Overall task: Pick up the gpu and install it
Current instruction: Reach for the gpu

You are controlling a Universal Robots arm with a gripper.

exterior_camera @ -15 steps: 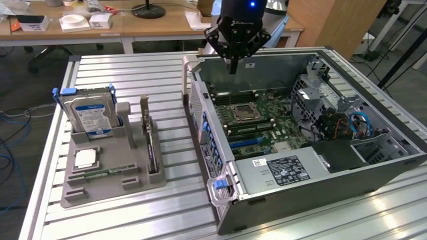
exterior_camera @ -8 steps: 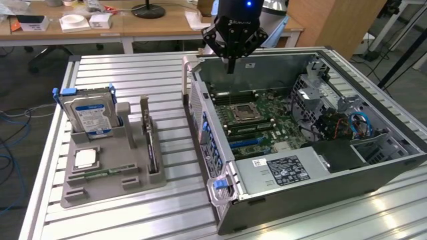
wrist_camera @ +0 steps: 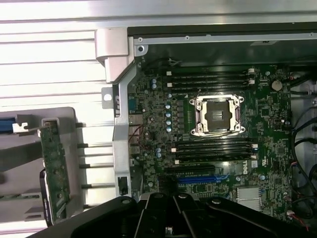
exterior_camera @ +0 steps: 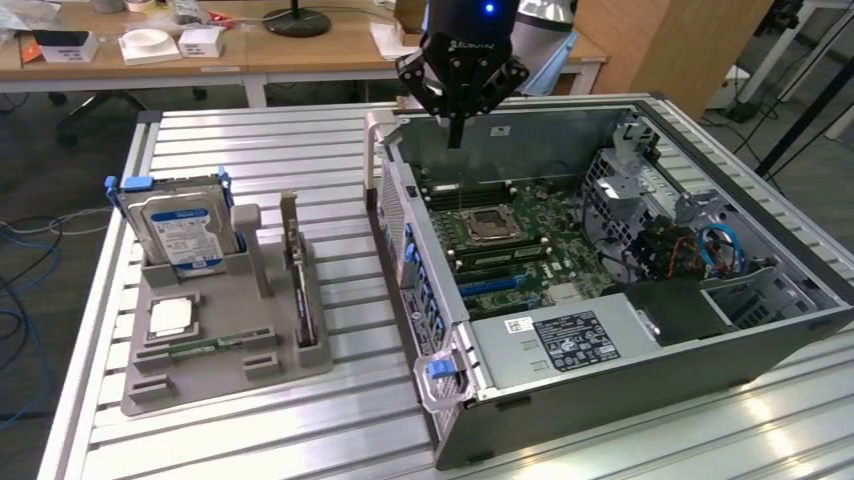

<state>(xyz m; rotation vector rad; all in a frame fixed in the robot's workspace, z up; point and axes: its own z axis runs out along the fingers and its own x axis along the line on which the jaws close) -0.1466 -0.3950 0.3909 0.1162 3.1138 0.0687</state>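
Gripper point(exterior_camera: 455, 135) at upper centre of the exterior view, fingers clenched together on nothing, hanging over the top-of-frame end of the open computer case point(exterior_camera: 561, 420). Gpu point(exterior_camera: 302, 290) stands on edge in the grey holder point(exterior_camera: 260, 300), left of centre and well apart from the gripper. Hard drive point(exterior_camera: 180, 225) stands upright in the same holder, to the gpu's left.

Pale wooden desks point(exterior_camera: 267, 55) line the back, strewn with small white boxes point(exterior_camera: 150, 44) (a round black stand base point(exterior_camera: 296, 22) too), above dark floor point(exterior_camera: 54, 165) with loose blue cables point(exterior_camera: 40, 228).
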